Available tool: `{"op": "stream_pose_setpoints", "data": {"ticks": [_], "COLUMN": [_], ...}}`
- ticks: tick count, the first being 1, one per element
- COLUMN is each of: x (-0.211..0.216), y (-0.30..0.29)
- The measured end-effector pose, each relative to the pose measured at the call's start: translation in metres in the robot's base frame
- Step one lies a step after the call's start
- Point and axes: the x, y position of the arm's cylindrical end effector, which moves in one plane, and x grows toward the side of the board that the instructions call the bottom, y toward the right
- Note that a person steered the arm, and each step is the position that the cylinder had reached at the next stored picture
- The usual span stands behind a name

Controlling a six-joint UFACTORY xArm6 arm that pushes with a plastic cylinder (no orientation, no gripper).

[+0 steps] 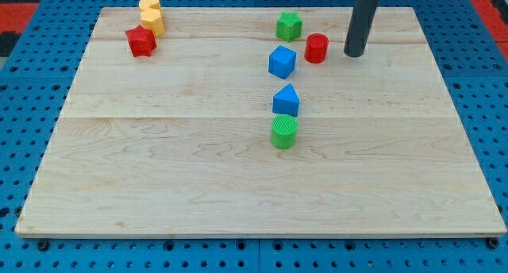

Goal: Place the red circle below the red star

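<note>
Wooden board (198,170): my tip (354,54) right of red circle (317,48); no pincer visible.

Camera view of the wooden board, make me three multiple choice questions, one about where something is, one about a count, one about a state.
1. Where is my tip relative to the red circle?
A. To the view's right
B. To the view's left
C. Far below it

2. How many blue blocks are on the board?
A. One
B. Two
C. Four

3. Is my tip touching the red circle?
A. Yes, pressed against it
B. No, a gap of wood shows between
C. It rests on top of it

Answers:
1. A, the rod stands right of the circle.
2. B, the blue cube and a blue pointed block.
3. B, bare board separates them.
</note>
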Motion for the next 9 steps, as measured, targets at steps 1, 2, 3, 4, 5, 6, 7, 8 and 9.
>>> {"op": "stream_pose_setpoints", "data": {"ticks": [1, 2, 3, 4, 5, 6, 7, 8, 9], "x": [-0.011, -0.026, -0.027, -0.031, -0.054, -0.087, -0.09, -0.076, -0.08], "y": [-0.056, -0.089, -0.127, -0.132, -0.123, -0.171, -0.227, -0.268, -0.247]}}
